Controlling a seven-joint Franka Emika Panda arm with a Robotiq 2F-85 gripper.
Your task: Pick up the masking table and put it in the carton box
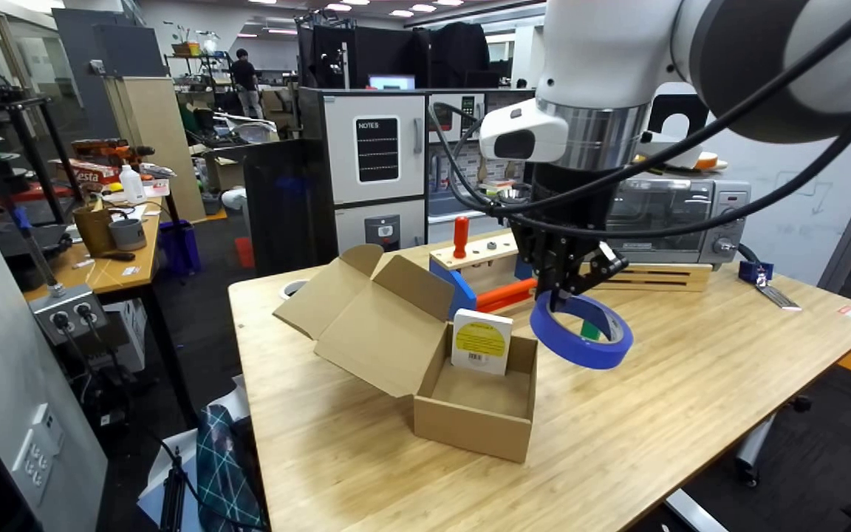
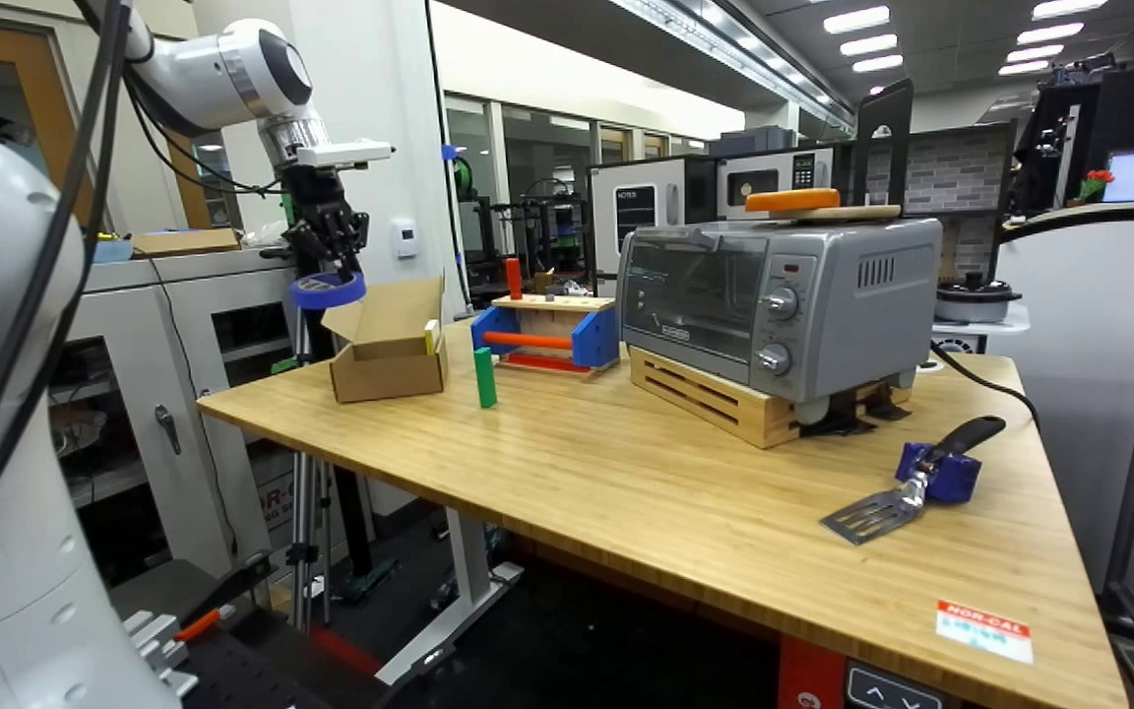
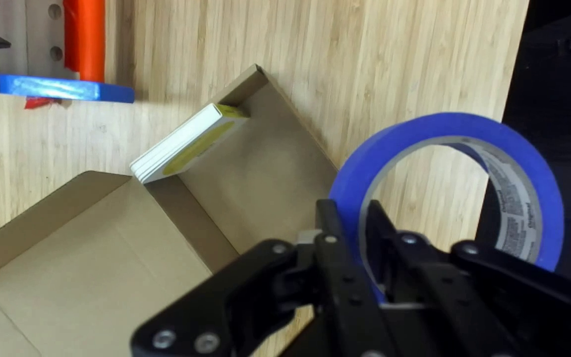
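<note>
The masking tape is a blue ring of tape, seen in both exterior views (image 1: 580, 353) (image 2: 329, 293) and in the wrist view (image 3: 456, 125). My gripper (image 1: 555, 299) (image 2: 343, 274) (image 3: 352, 208) is shut on its rim, one finger inside the ring and one outside. The tape hangs in the air above the table, roughly level. The carton box (image 1: 470, 425) (image 2: 390, 374) (image 3: 275, 163) stands open on the table with its lid flaps folded back. The tape is beside the box and higher than it; in the wrist view it overlaps the box's right edge.
A white and yellow packet (image 1: 481, 343) (image 3: 189, 144) stands inside the box against a wall. A red-and-blue toy rack (image 2: 537, 330) (image 3: 67, 88) is behind the box. A green block (image 2: 484, 377) stands nearby. A toaster oven (image 2: 774, 305) and a spatula (image 2: 882, 512) are farther along the table.
</note>
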